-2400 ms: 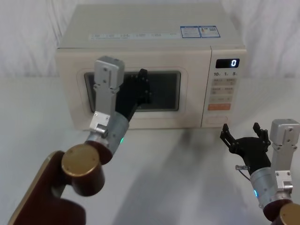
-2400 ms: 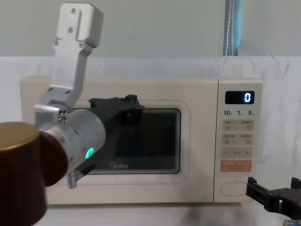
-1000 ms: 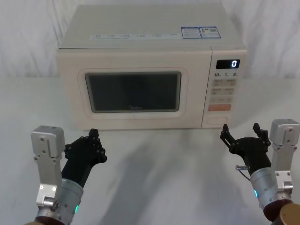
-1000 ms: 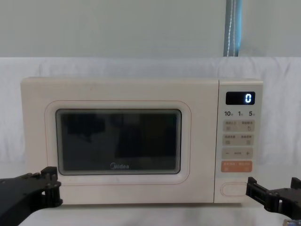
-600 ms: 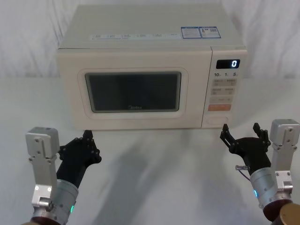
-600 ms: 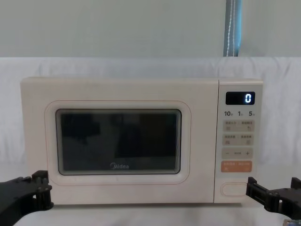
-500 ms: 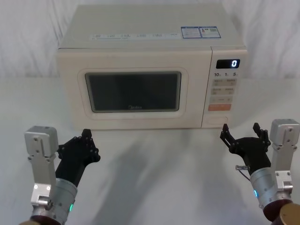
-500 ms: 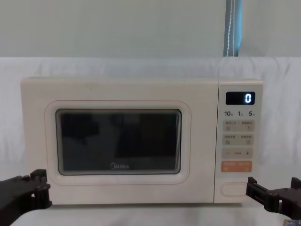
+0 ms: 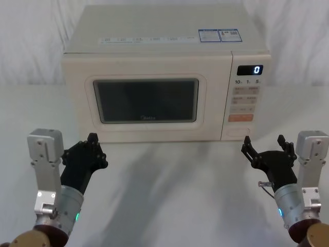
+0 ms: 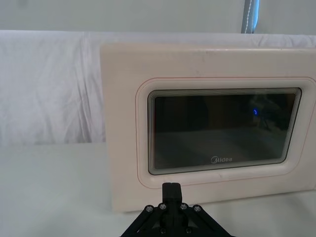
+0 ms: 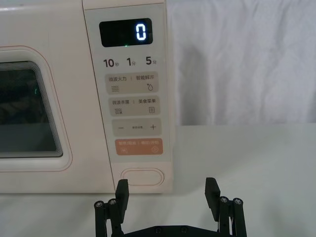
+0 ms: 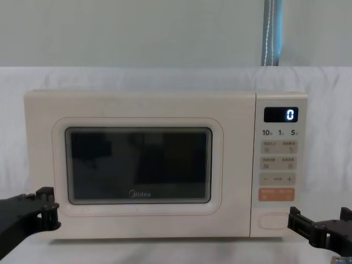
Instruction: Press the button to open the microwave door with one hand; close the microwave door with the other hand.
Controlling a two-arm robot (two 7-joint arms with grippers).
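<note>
the microwave [image 9: 164, 51] stands at 12 o'clock on a white cloth-covered table [image 9: 175, 195], with white drapes behind. its door [image 9: 146, 100] is flush shut. the button [image 11: 142, 176] sits at the foot of the control panel [image 9: 247, 95], long axis level, at about 11 o'clock from the right gripper [image 11: 168, 195] and near it; that gripper's prongs are spread apart, holding nothing. it is the nearer arm for any press. the left gripper [image 9: 85, 154] hangs low at 7 o'clock, off the door's lower left corner, prongs bunched together, empty. judging by the shut door, the work may be complete.
</note>
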